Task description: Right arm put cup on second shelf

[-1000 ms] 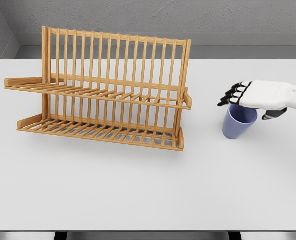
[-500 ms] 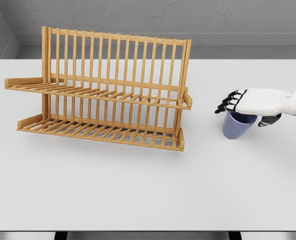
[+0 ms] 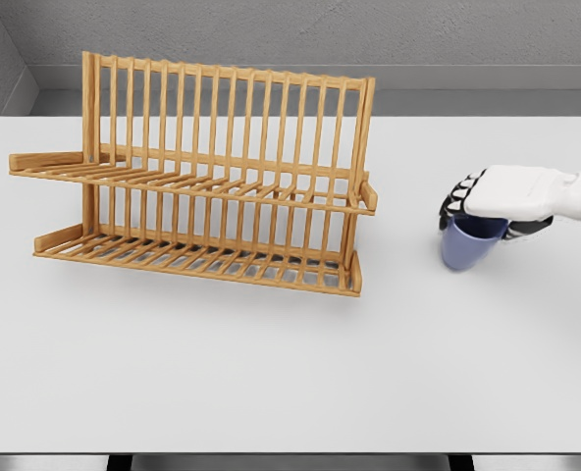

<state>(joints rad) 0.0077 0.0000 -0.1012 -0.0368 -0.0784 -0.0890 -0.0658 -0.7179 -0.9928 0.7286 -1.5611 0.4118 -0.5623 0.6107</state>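
A white five-finger right hand point(image 3: 497, 201) enters from the right edge of the frame, a little above mid-height, palm down over a small blue-violet plastic cup point(image 3: 470, 242). Its dark-jointed fingers point(image 3: 456, 200) curl down over the far left side of the cup's rim, and the dark thumb shows at the cup's right side, so the hand is closed around the top of the cup. The cup sits at the right of the frame on the flat white table point(image 3: 290, 373); whether its base touches the table or is just off it cannot be told. It leans slightly, with its mouth tipped toward the hand.

Well apart from the cup, in the upper left and middle of the frame, stands a two-tier wooden dish rack point(image 3: 212, 177) of light orange slats. It has a tall slatted back, an upper shelf point(image 3: 192, 184) that runs across its width, and a lower shelf point(image 3: 197, 257) near the table surface.
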